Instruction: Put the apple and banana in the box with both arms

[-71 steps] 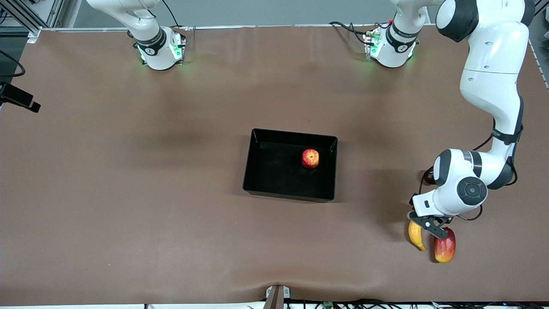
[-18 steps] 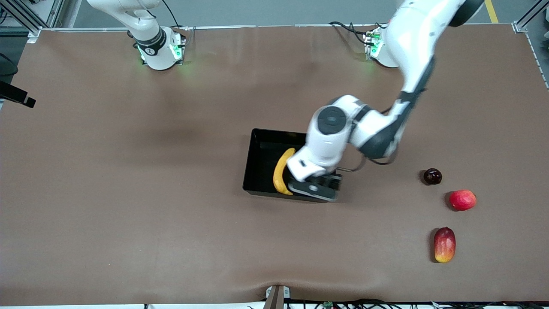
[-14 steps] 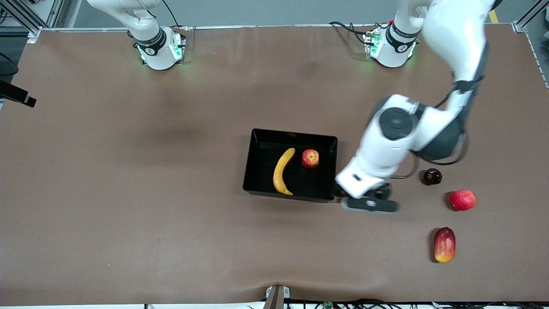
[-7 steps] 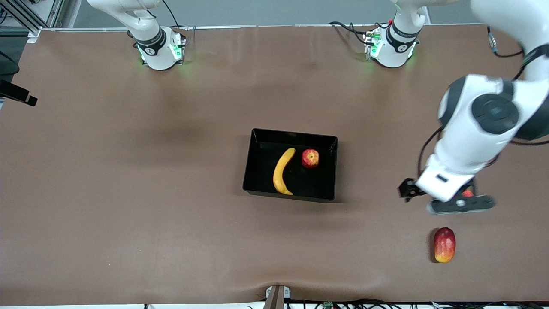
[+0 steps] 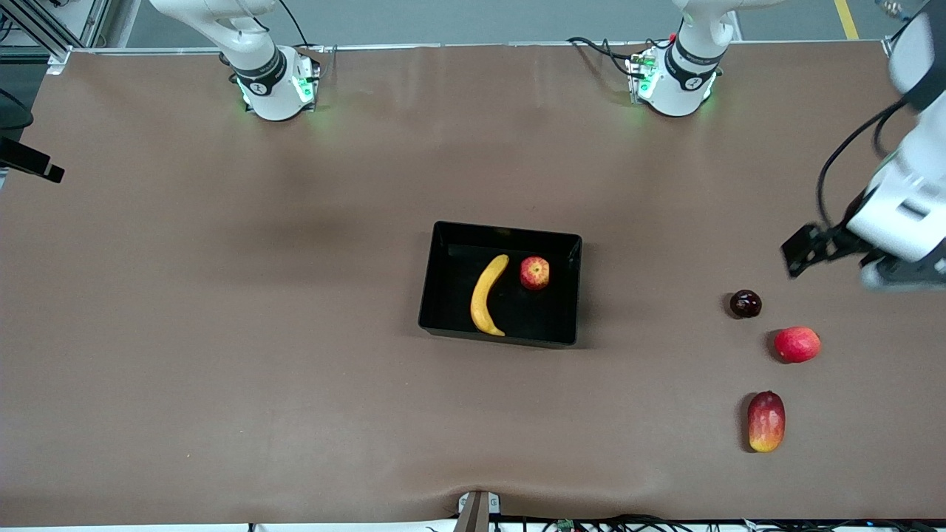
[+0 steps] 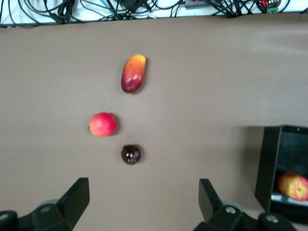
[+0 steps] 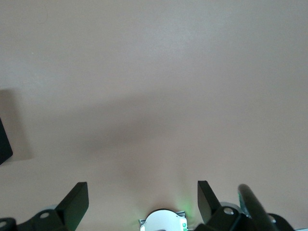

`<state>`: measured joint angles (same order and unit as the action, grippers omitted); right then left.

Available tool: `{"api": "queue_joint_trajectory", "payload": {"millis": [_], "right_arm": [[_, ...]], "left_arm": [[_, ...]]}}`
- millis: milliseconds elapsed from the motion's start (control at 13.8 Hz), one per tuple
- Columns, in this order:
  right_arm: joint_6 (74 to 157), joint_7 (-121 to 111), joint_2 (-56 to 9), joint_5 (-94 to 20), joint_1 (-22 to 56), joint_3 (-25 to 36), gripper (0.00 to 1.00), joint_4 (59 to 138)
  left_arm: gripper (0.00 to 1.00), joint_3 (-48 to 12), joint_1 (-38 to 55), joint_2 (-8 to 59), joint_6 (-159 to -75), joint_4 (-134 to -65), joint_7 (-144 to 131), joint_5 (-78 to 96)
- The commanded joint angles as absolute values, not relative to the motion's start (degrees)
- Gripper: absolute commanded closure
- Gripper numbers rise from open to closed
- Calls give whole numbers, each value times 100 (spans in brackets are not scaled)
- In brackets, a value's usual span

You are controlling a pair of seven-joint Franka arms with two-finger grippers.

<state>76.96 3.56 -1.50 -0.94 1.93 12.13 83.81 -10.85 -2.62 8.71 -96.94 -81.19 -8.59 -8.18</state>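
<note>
The black box (image 5: 502, 229) sits mid-table. Inside it lie the yellow banana (image 5: 484, 295) and, beside it, the small red apple (image 5: 534, 273). Neither gripper touches them. In the left wrist view my left gripper (image 6: 143, 186) is open and empty, high over the table toward the left arm's end, with a corner of the box (image 6: 266, 163) and the apple (image 6: 293, 186) at the view's edge. My right gripper (image 7: 143, 190) is also open and empty, held over bare table close to its own base (image 7: 162, 222). The right arm waits there.
Three other fruits lie toward the left arm's end: a dark maroon round one (image 5: 745, 304), a red-pink round one (image 5: 797, 344) and a red-yellow mango (image 5: 766, 421) nearest the front camera. Cables run along the table's front edge (image 6: 144, 9).
The left arm has swung away from the box toward its own end of the table and risen, gripper open. Banana and apple stay in the box. The right arm has not moved.
</note>
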Motion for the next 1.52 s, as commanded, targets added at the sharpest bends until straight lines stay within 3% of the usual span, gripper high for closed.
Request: {"api": "queue_joint_trajectory", "payload": {"millis": [0, 218, 1452], "right_arm": [[7629, 308, -132, -123, 88, 1143, 0, 8350], [7646, 308, -132, -123, 88, 1143, 0, 8350], [7664, 316, -141, -167, 132, 1134, 0, 8350]], "left_arm": [[0, -284, 384, 151, -9388, -8709, -747, -406], [0, -70, 580, -149, -9115, -8851, -756, -299], [0, -132, 562, 9, -9062, -8824, -624, -70]]}}
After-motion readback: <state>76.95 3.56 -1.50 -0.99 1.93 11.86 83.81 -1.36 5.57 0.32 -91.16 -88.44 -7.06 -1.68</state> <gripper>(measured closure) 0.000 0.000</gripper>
